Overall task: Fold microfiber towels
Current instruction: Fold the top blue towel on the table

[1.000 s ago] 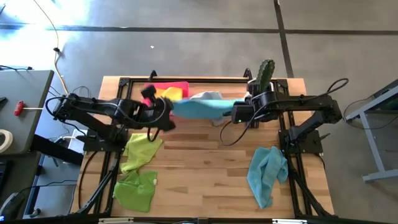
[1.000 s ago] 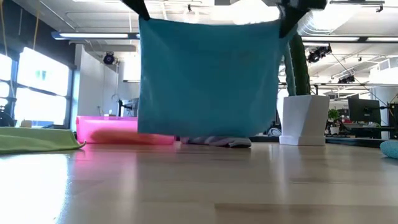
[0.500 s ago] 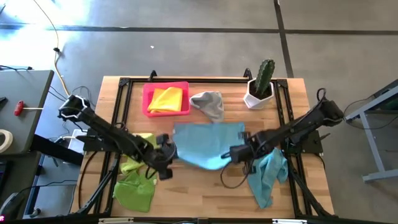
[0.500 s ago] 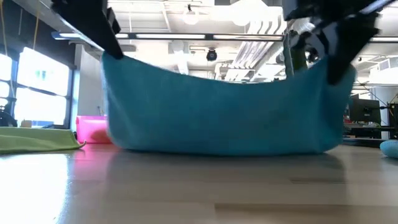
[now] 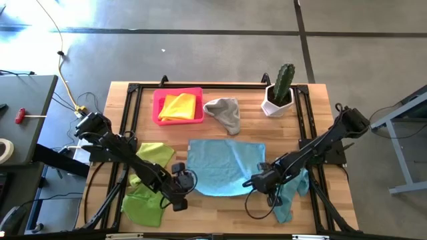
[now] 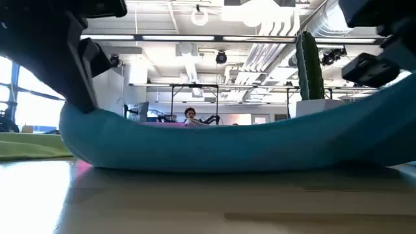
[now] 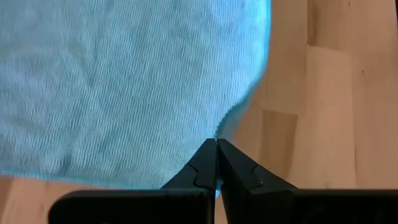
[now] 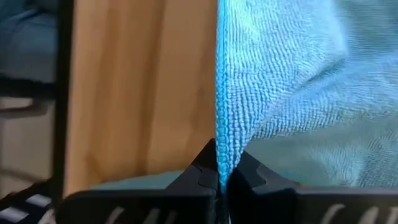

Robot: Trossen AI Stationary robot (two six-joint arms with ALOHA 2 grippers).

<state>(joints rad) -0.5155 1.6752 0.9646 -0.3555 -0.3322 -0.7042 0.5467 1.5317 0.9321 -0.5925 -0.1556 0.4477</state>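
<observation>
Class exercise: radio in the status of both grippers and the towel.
Left gripper and right gripper both shut on light blue towel, near corners. Towel spread on table. Nothing in the way.

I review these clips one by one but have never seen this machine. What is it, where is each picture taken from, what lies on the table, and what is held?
Two dark robot arms work at a wooden table. One camera looks down from above, one sits at tabletop height, one rides on each wrist. The left end effector and right end effector are each shut on a near corner of the spread light blue towel. Also there: a yellow towel in a pink tray, a grey towel, lime towel, green towel, second blue towel, and a potted cactus.
</observation>
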